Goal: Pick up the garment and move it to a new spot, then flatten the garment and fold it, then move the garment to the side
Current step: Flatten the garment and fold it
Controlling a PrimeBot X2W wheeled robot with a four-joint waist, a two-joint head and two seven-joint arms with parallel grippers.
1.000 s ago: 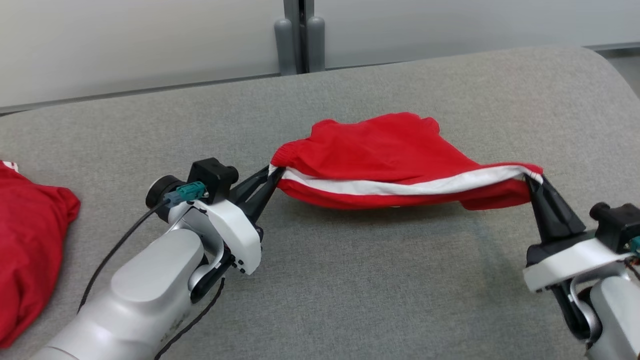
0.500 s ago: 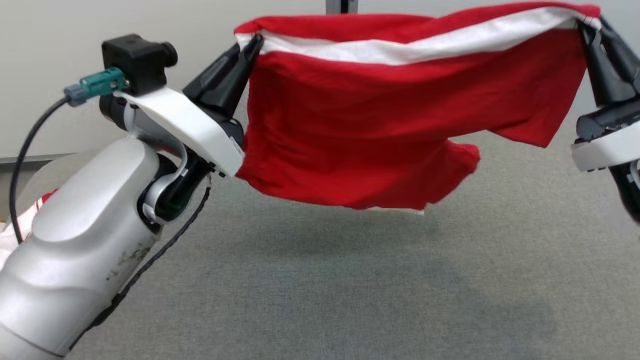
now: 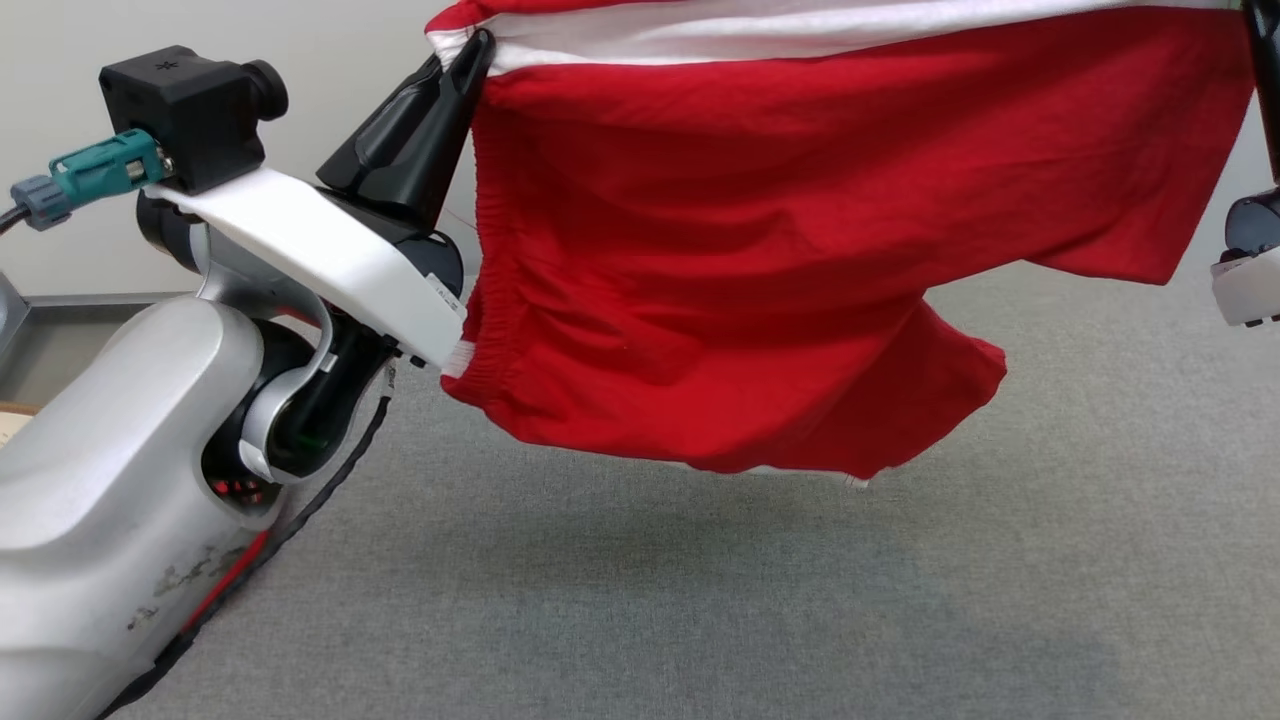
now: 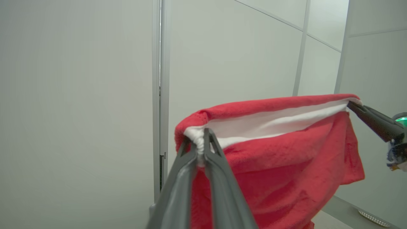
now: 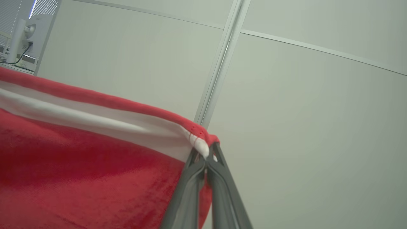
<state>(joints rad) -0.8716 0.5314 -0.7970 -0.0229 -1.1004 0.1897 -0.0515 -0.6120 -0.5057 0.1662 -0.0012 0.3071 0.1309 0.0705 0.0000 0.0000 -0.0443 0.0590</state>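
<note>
Though taut on top, red, white-striped garment (image 3: pixel 760 250)

In the head view, the garment (image 3: pixel 800 250) loses its top edge to the frame, and its upper right corner runs out of the picture. In the left wrist view, the right gripper (image 4: pixel 351 104) is cut off at the right edge. The garment's lower part leaves the 2 wrist views.
</note>
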